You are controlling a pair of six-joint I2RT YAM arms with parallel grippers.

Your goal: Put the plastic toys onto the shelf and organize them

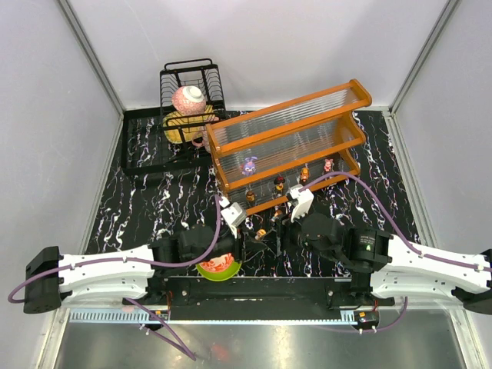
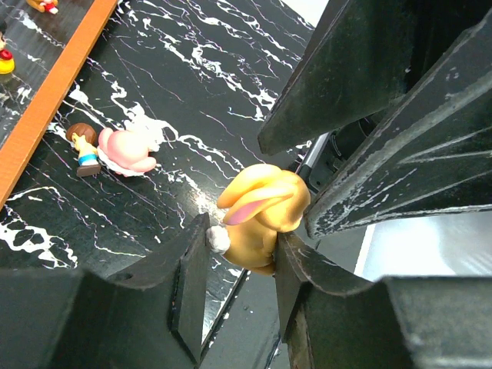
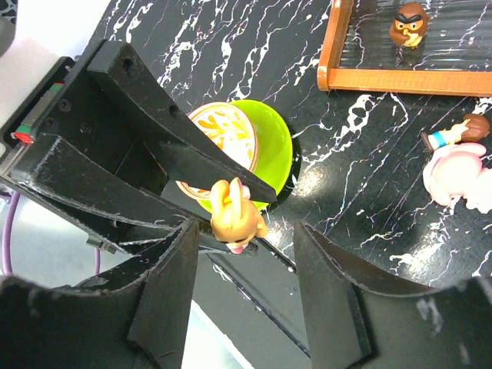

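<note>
A small orange bunny toy (image 2: 261, 207) sits between the fingers of my left gripper (image 2: 242, 250), which is shut on it just above the table's near edge. In the right wrist view the bunny (image 3: 234, 214) hangs from the left fingers, just ahead of my right gripper (image 3: 246, 242), which is open and not touching it. A pink figurine and a brown-haired one lie on the table next to the shelf (image 1: 288, 134), and also show in the right wrist view (image 3: 457, 165). A purple toy (image 1: 249, 164) stands one tier above several small figurines (image 1: 279, 183) on the lower tier. A brown owl (image 3: 410, 23) stands there too.
A green-rimmed patterned bowl (image 1: 219, 266) sits at the near edge under the left arm. A black wire dish rack (image 1: 192, 84) with a pink cup and a yellow plate stands at the back left. The two arms meet close together in front of the shelf.
</note>
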